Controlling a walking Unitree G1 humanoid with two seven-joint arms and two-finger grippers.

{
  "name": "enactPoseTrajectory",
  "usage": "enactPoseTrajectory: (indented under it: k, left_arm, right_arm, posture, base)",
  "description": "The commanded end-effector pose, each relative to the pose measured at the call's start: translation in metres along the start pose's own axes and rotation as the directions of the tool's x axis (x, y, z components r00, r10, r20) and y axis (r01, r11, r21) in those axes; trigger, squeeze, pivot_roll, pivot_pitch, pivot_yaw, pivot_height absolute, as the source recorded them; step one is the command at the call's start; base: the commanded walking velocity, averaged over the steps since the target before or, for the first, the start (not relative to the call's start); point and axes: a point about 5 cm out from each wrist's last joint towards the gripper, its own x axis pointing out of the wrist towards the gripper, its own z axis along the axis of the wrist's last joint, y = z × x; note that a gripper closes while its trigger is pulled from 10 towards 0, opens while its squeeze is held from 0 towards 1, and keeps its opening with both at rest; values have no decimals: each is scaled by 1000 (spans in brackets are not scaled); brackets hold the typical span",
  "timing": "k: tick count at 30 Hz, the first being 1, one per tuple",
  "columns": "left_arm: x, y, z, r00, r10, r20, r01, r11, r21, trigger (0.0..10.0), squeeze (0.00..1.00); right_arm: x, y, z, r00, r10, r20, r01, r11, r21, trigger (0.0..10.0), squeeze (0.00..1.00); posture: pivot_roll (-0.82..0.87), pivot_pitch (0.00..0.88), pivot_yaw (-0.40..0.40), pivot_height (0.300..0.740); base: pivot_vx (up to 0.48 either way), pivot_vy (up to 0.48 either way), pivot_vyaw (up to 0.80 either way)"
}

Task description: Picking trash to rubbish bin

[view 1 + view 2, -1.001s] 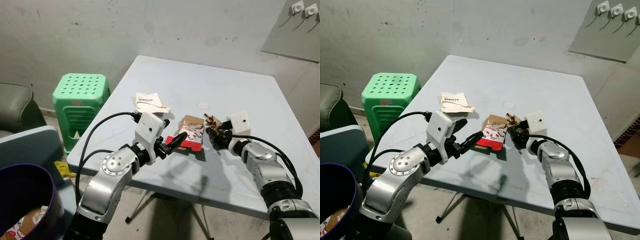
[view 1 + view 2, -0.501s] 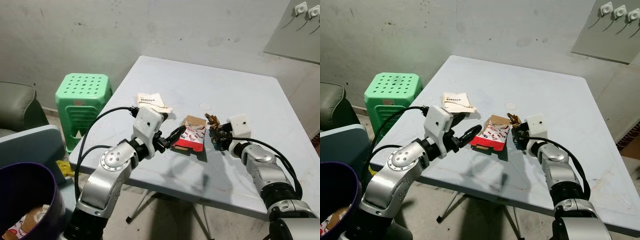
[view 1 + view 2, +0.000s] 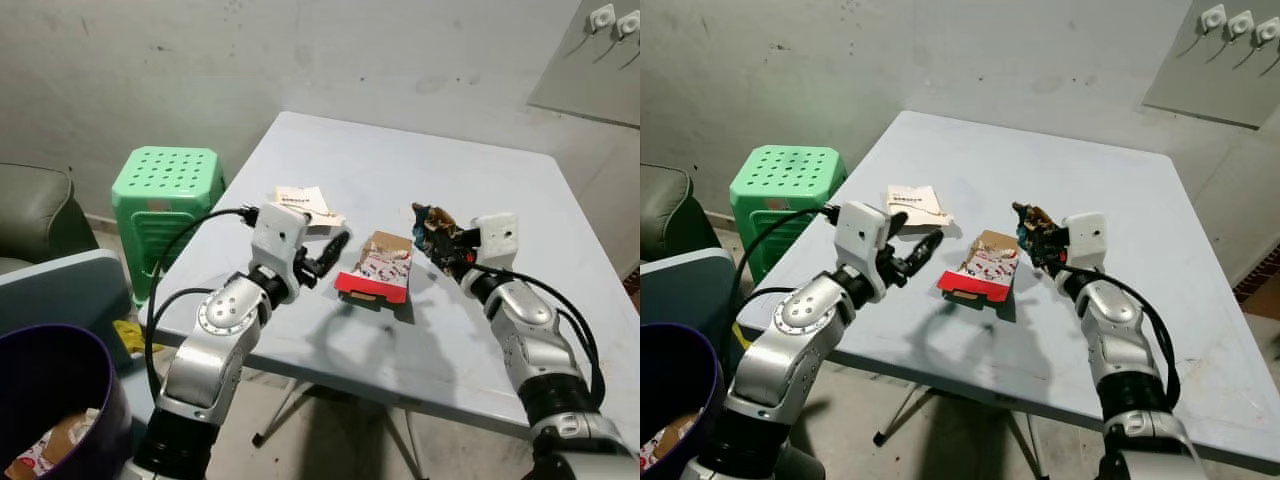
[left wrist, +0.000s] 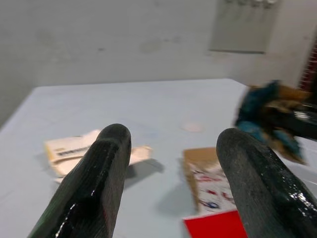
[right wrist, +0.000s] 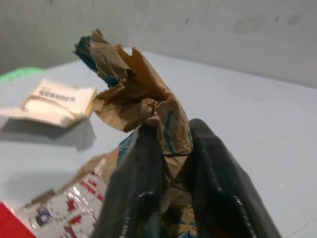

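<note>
Right gripper [image 3: 447,243] has lifted the crumpled wrapper [image 5: 138,94] off the counter [image 3: 470,180], fingers clamped on it, while left gripper [image 3: 918,252], spread wide and empty, has backed off the snack box [image 3: 378,270]; keep grip firm swinging to the bin [image 3: 50,370].

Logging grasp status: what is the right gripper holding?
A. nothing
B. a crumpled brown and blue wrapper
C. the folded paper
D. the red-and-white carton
B: the right gripper is shut on the crumpled wrapper, held above the table; the carton and paper lie on it.
</note>
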Motion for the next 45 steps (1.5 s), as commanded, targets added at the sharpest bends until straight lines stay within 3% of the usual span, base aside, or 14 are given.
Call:
enactPoseTrajectory:
  k: [1, 3, 11, 14, 15, 16, 17, 28, 32, 38, 40, 42, 45]
  left_arm:
    - [3, 8, 1, 998, 57, -1, -57, 998, 17, 10000, 0]
    - [4, 15, -3, 996, 84, -21, -84, 996, 1, 10000, 0]
    - [3, 32, -3, 978, 209, -2, -209, 978, -11, 10000, 0]
    - [2, 36, -6, 969, 249, -7, -248, 968, 22, 10000, 0]
    - [2, 37, -6, 967, 253, -4, -253, 967, 17, 10000, 0]
    - [2, 37, -6, 967, 256, -2, -256, 967, 13, 10000, 0]
    - [2, 40, -5, 961, 277, 7, -277, 961, 11, 10000, 0]
    - [-4, 48, -17, 942, 335, -20, -335, 939, -73, 10000, 0]
    - [-10, 50, -25, 937, 349, -17, -350, 936, -28, 10000, 0]
    - [-30, 47, -31, 940, 333, 78, -333, 943, -17, 10000, 0]
    - [-40, 52, -44, 931, 360, 66, -361, 933, 3, 10000, 0]
    - [-46, 57, -45, 919, 385, 81, -381, 923, -59, 10000, 0]
    - [-51, 60, -36, 910, 398, 116, -390, 917, -84, 10000, 0]
  right_arm:
    - [-3, -4, 11, 995, -70, 74, 70, 998, 3, 0, 0]
    - [-7, -3, 15, 984, -135, 118, 136, 991, 1, 0, 0]
    - [-19, 4, 17, 969, -203, 144, 195, 978, 70, 0, 0]
    - [-24, 8, 18, 961, -232, 150, 225, 972, 65, 157, 0]
    - [-25, 9, 18, 960, -236, 147, 229, 971, 68, 4431, 0]
    - [-25, 10, 18, 960, -238, 145, 230, 971, 70, 4431, 0]
    - [-28, 13, 18, 962, -231, 145, 225, 973, 57, 10000, 0]
    - [-37, 19, 5, 960, -263, 92, 261, 965, 31, 10000, 0]
    - [-43, 16, 1, 949, -300, 94, 301, 954, 11, 10000, 0]
    - [-58, 19, -5, 959, -256, 123, 261, 965, -31, 10000, 0]
    - [-66, 18, -16, 961, -258, 99, 263, 964, -42, 10000, 0]
    - [-71, 20, -19, 968, -229, 101, 235, 971, -46, 10000, 0]
    - [-75, 18, -17, 964, -248, 101, 253, 966, -46, 10000, 0]
  posture:
    - [72, 0, -82, 740]
    - [71, 0, -79, 740]
    - [66, 0, -71, 740]
    - [68, 0, -70, 740]
    - [69, 0, -70, 740]
    - [69, 0, -69, 740]
    - [70, 0, -69, 740]
    - [68, 0, -64, 740]
    - [65, 0, -63, 740]
    - [66, 0, -59, 740]
    - [64, 0, -59, 740]
    - [64, 0, -57, 740]
    - [65, 0, -58, 740]
  base:
    - [0, 0, 0]
    - [0, 0, 0]
    - [0, 0, 0]
    - [0, 0, 0]
    - [0, 0, 0]
    - [0, 0, 0]
    - [0, 0, 0]
    - [0, 0, 0]
    - [0, 0, 0]
    - [0, 0, 0]
    - [0, 0, 0]
    - [0, 0, 0]
    - [0, 0, 0]
